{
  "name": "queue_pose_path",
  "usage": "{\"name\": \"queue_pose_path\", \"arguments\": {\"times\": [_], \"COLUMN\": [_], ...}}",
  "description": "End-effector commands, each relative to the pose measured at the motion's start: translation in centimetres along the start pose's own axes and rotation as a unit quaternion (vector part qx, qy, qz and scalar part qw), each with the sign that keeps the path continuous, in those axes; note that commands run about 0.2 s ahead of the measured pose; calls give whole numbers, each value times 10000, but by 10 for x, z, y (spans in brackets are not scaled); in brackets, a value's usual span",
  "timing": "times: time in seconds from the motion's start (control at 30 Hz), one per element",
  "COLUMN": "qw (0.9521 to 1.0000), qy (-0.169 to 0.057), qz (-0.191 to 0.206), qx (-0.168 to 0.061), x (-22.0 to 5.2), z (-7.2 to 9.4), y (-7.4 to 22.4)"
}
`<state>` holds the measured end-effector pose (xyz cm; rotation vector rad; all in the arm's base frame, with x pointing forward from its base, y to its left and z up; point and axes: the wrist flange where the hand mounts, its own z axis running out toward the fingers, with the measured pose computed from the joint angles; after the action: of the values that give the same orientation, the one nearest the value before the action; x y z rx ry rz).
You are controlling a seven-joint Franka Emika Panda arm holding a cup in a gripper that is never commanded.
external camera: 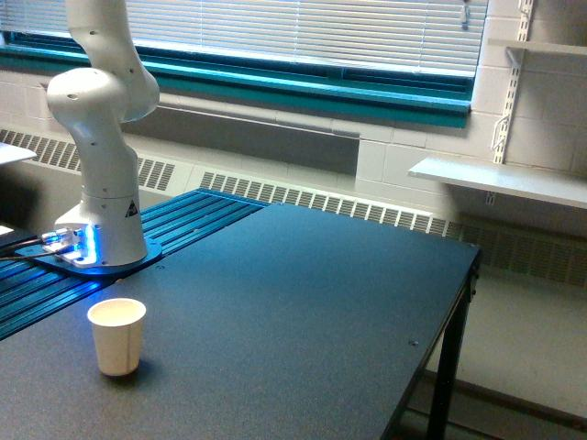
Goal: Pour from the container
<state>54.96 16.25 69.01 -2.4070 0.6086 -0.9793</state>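
Cream paper cup (116,336) stands upright on the table (303,312); jaws out of view.

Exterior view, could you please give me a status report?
End effector and container out of frame. Paper cup upright on table, near arm base. Nothing obstructing it.

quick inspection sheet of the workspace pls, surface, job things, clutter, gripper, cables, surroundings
surface: dark table top, flat, no spills seen.
job's things: cream paper cup upright near the table's front edge on the exterior view's left; the clear container is not in view.
clutter: nothing seen.
gripper: not in view; only the white arm base and lower links show.
cables: dark cables run into the lit base on the exterior view's left.
surroundings: window blinds shut, radiator vents along the wall, white wall shelf on the exterior view's right.
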Motion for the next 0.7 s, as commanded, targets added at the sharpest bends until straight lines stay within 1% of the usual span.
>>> {"name": "queue_pose_path", "arguments": {"times": [0.03,0.17,0.37,0.5,0.63,0.7], "qw": [9997,9990,9971,9957,9946,9942], "qy": [63,132,250,343,382,409], "qz": [84,167,288,377,447,498], "qx": [-224,-382,-655,-768,-860,-856], "x": [4,8,13,16,13,12], "z": [2,1,-7,-17,-27,-33], "y": [23,43,78,99,119,126]}}
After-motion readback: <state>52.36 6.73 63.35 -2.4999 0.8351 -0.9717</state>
